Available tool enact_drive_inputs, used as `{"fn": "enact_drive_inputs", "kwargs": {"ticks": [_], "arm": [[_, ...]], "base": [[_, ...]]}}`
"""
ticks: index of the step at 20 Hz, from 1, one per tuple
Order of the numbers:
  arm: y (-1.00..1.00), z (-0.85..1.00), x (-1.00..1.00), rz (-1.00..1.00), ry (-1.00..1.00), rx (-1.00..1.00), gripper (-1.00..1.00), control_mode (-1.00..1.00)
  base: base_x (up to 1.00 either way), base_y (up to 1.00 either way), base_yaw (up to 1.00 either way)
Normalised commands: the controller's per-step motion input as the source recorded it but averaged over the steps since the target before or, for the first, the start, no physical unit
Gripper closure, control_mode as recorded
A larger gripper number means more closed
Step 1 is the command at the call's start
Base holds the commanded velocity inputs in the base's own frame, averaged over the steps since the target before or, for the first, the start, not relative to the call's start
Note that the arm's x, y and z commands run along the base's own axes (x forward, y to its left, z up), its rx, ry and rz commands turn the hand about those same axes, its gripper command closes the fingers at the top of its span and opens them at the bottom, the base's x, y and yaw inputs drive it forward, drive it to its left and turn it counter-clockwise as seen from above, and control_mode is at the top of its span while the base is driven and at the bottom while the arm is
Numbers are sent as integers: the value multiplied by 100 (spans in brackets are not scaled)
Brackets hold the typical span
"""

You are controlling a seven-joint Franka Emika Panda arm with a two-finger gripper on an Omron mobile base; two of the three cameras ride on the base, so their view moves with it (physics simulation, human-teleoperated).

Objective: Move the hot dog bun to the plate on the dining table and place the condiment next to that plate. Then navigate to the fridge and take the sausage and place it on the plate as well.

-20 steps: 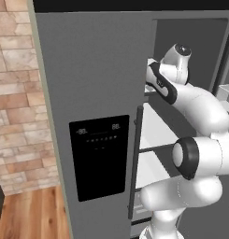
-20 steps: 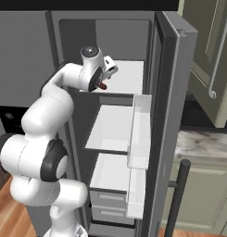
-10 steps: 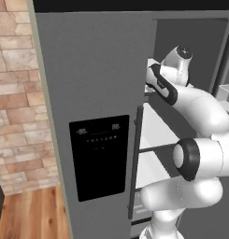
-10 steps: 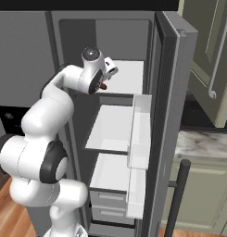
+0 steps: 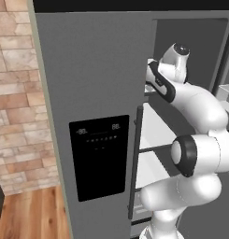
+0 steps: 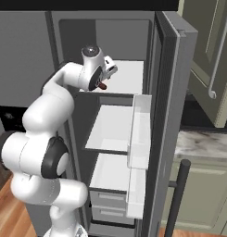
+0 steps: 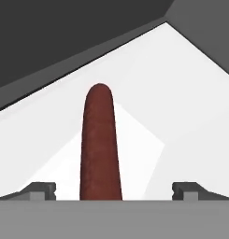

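Note:
The fridge (image 6: pixel 167 115) stands open, showing white shelves and drawers. A slim dark red-brown sausage (image 7: pixel 100 144) lies on the white top shelf (image 7: pixel 181 116), pointing away from the hand. My gripper (image 7: pixel 113 191) is open, one fingertip on each side of the sausage's near end and well apart from it. From the right base, the hand reaches in over the top shelf (image 6: pixel 126 76), with the sausage (image 6: pixel 102 86) just below the gripper (image 6: pixel 106 78). From the left base, the wrist passes behind the edge of the grey door (image 5: pixel 97 93).
The fridge's right door (image 6: pixel 138 139) hangs open with white bins on its inside. The left door carries a black dispenser panel (image 5: pixel 99 156). A brick wall (image 5: pixel 15 116) is on the left. A marble counter (image 6: pixel 205 143) over green cabinets is on the right.

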Motion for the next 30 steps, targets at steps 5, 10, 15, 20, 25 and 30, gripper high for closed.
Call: {"fn": "enact_drive_inputs", "kwargs": {"ticks": [5,10,15,20,25,30], "arm": [[0,-18,7,8,12,0,-100,-100],[0,-28,0,9,11,0,-100,-100],[3,-25,4,7,19,0,-100,-100],[0,-27,0,5,18,0,-100,-100],[-9,-20,19,11,17,0,-100,-100],[-9,-25,24,14,18,0,-100,-100]], "base": [[0,0,0],[0,0,0],[0,0,0],[0,0,0],[0,0,0],[0,0,0]]}}
